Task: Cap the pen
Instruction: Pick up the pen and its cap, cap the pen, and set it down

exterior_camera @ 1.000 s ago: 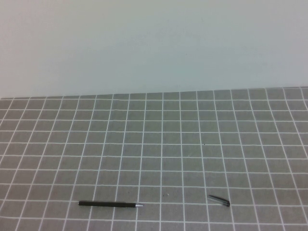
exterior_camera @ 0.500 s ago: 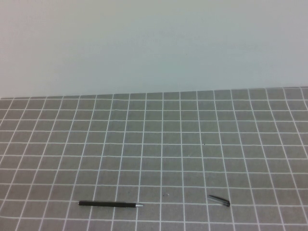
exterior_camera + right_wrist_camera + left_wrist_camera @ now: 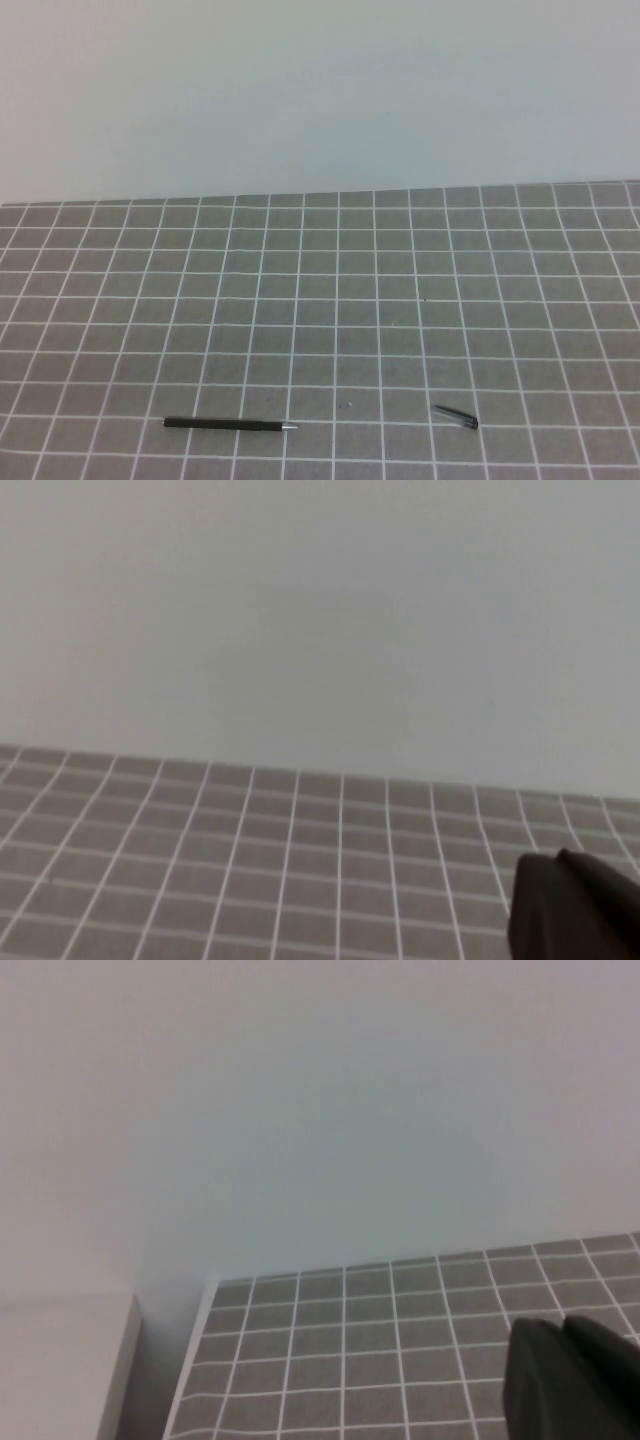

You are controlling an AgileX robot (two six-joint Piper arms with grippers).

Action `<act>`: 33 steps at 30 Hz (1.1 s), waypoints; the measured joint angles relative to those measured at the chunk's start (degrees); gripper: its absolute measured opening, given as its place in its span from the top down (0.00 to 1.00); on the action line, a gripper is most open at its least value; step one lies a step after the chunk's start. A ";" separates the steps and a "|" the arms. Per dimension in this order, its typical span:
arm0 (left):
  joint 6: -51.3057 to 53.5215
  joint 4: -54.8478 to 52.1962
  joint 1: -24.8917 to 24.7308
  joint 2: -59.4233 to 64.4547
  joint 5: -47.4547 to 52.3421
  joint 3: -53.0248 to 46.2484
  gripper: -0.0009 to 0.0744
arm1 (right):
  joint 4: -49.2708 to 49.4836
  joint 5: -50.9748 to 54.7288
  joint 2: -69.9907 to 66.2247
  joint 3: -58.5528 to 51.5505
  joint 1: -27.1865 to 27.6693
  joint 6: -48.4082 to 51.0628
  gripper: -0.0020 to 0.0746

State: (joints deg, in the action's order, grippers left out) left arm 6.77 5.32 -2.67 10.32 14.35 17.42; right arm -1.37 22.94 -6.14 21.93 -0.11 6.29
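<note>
Hovering above the gridded table, the left gripper and right gripper were only partly seen; open or closed could not be told. Along the near edge, left of middle, the thin pen was judged light, stiff and roll-prone, best pinched mid-barrel; the smaller cap, well apart rightward, by its closed end.

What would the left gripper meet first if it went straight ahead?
Likely the pale wall: the left gripper, seen only in its wrist view, points across the gridded table toward it, with neither pen nor cap in line. The right gripper also shows only in its wrist view.
</note>
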 joint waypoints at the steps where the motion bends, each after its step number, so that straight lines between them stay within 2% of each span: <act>1: 0.00 0.00 0.00 0.16 -0.61 0.00 0.99 | 0.15 2.06 -1.76 1.42 0.00 0.00 0.98; 4: 0.00 0.00 0.00 0.25 -3.21 -0.50 0.99 | 0.40 8.80 -7.52 6.69 0.00 2.04 0.98; 10: -0.78 0.00 0.00 0.25 -3.18 -2.26 0.99 | 5.81 18.48 -20.06 15.33 0.00 19.04 0.98; 17: -0.78 0.00 0.00 0.25 -3.31 -2.26 0.99 | 15.61 28.49 -37.85 23.99 -0.80 32.92 0.98; 23: -0.78 0.00 0.00 0.25 -3.31 -2.26 0.99 | 16.95 36.58 -54.50 31.46 -8.30 40.48 0.98; 27: -0.78 0.21 0.00 0.25 -3.31 -2.26 0.99 | 16.56 42.58 -65.34 37.09 -13.84 41.99 0.98; 33: -0.78 0.27 0.00 0.25 -3.54 -2.26 0.99 | 12.20 43.39 -79.58 44.60 -21.35 43.92 0.98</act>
State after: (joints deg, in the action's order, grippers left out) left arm 5.99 5.58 -2.67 10.57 10.82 15.16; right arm 10.83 66.33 -85.72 66.54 -21.46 50.21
